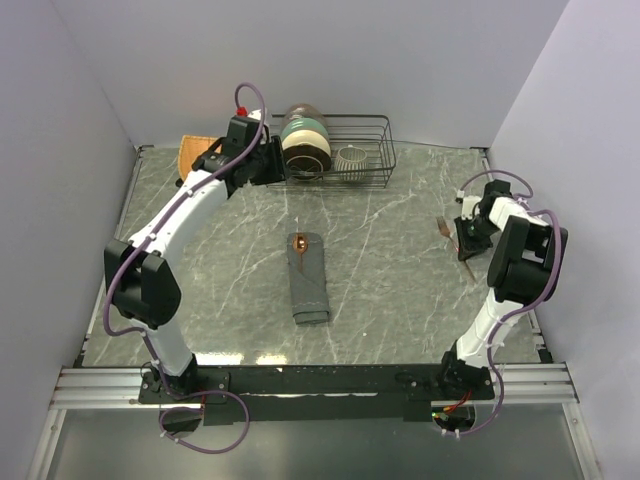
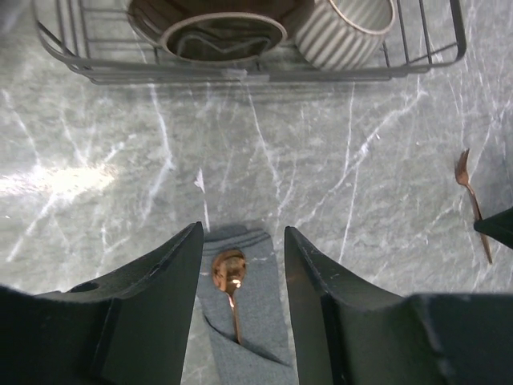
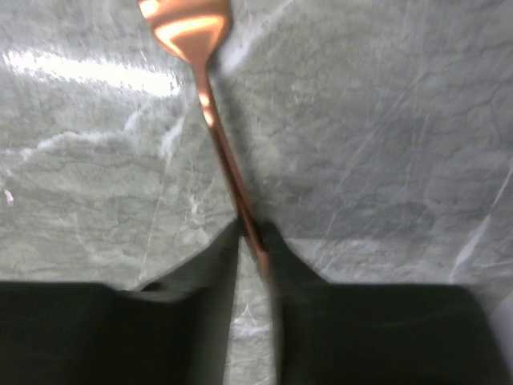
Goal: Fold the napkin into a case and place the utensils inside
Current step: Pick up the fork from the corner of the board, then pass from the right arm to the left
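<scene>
The napkin lies mid-table, folded into a long dark grey case (image 1: 310, 290) (image 2: 264, 297). A copper spoon (image 1: 299, 241) (image 2: 228, 273) sits in it, bowl out at the far end and handle tucked under the pocket edge. My left gripper (image 1: 272, 165) (image 2: 242, 231) hangs open by the wire rack, well above the case, with nothing between its fingers. At the right, a copper fork (image 1: 447, 229) (image 3: 210, 112) (image 2: 473, 200) lies on the table. My right gripper (image 1: 466, 243) (image 3: 252, 228) is down on it, fingertips pinched on the handle.
A black wire rack (image 1: 372, 150) (image 2: 240, 74) at the back holds stacked bowls (image 1: 305, 140) and a ribbed cup (image 1: 350, 158) (image 2: 345, 32). An orange woven mat (image 1: 195, 152) lies at the back left. Walls close in on the left, back and right.
</scene>
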You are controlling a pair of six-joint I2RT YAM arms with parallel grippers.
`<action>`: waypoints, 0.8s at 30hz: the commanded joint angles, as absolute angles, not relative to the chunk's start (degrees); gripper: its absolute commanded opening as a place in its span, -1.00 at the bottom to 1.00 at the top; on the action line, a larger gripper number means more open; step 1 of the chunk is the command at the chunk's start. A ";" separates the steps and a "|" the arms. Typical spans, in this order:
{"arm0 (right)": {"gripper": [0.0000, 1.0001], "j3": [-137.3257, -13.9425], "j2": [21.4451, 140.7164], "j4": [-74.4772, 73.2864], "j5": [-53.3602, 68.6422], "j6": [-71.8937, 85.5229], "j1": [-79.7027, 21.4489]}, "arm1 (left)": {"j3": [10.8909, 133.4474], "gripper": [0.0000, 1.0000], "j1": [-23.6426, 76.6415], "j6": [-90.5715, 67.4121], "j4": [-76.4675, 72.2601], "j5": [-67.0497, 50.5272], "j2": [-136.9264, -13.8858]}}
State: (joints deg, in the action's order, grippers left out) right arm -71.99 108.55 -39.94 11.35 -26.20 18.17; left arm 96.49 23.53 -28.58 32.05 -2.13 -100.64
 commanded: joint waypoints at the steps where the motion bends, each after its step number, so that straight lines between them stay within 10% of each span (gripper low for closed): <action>1: -1.00 -72.67 108.98 -37.17 15.29 -25.67 16.35 | 99.83 0.01 21.63 -26.98 27.95 -3.07 -100.63; 12: -1.00 -85.76 92.65 -38.06 33.31 -9.07 3.47 | 105.12 0.17 20.57 -30.49 16.19 -24.63 -104.33; 24: -1.00 -89.11 84.11 -26.37 24.44 10.02 -16.87 | 104.50 0.39 24.78 -37.62 0.44 -39.37 -105.82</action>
State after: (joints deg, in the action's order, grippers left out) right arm -87.13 84.77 -30.94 28.84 3.70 -14.24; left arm 103.42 22.83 -36.38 7.05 -33.23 -106.02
